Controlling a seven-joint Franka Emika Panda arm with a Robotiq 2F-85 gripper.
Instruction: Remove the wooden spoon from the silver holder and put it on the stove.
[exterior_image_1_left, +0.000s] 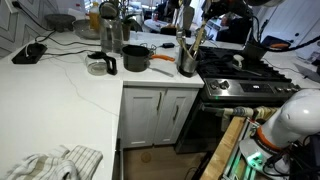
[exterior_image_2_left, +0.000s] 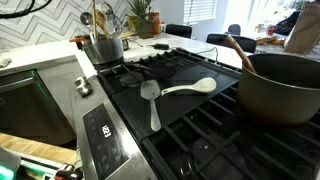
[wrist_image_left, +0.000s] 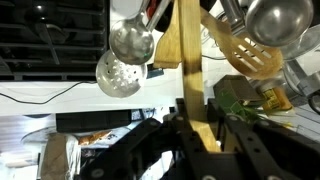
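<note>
In the wrist view my gripper (wrist_image_left: 195, 130) is shut on the flat, light tan handle of the wooden spoon (wrist_image_left: 188, 60), which stands upright between the fingers. Round it are a perforated metal spoon (wrist_image_left: 118, 72), a steel ladle (wrist_image_left: 275, 20) and a slotted wooden spatula (wrist_image_left: 245, 55). The silver holder (exterior_image_1_left: 187, 64) stands on the white counter beside the stove (exterior_image_1_left: 240, 75), with my gripper (exterior_image_1_left: 186, 22) just above it. The holder (exterior_image_2_left: 103, 48) also shows at the far corner of the stove (exterior_image_2_left: 205, 125). The spoon's bowl is hidden.
On the counter are a black pot with a handle (exterior_image_1_left: 135, 57), a glass coffee pot and a cloth (exterior_image_1_left: 55, 162). On the stove lie a white spoon (exterior_image_2_left: 190, 88) and a metal spatula (exterior_image_2_left: 152, 102). A large dark pot (exterior_image_2_left: 280, 88) holds another wooden utensil (exterior_image_2_left: 238, 50).
</note>
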